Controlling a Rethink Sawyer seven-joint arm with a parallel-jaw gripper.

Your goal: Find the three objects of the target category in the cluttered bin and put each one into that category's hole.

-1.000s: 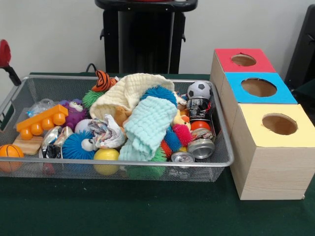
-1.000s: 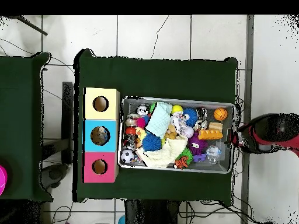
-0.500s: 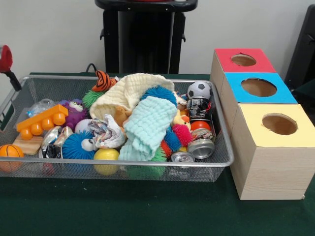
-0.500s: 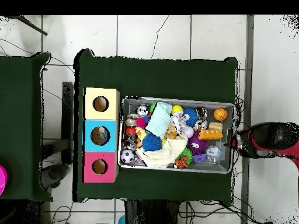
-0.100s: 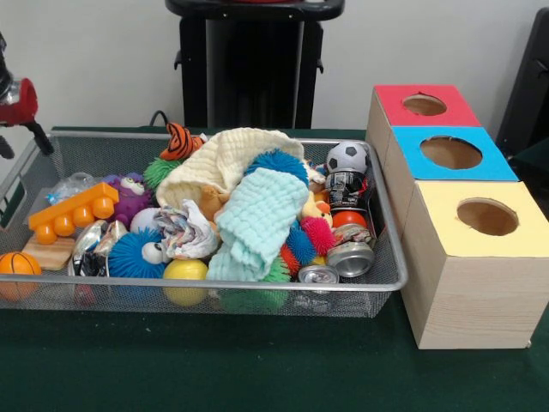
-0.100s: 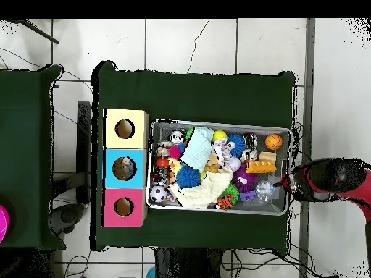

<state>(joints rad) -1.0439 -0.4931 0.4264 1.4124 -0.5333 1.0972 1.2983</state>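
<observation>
Hovering just outside short end of wire-mesh bin (image 5: 388,279), red-and-black gripper (image 6: 290,181) holds nothing visible; cannot tell whether apart or together. Bin sits mid green tabletop (image 5: 257,369), heaped with toys: cream cloth (image 5: 227,159), mint cloth (image 5: 257,219), soccer ball (image 5: 347,156) in corner nearest boxes, crushed silver can (image 5: 350,257). Red-topped box (image 5: 425,105), blue-topped box (image 5: 452,153), yellow-topped box (image 5: 485,219) line bin's opposite end.

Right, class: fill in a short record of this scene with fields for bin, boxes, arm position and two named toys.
bin: wire mesh bin, heaped with toys, cloths and cans
boxes: red, blue and yellow, each with a round hole on top
arm: gripper beside the bin's end, outside it
toys: soccer ball; mini basketball
</observation>
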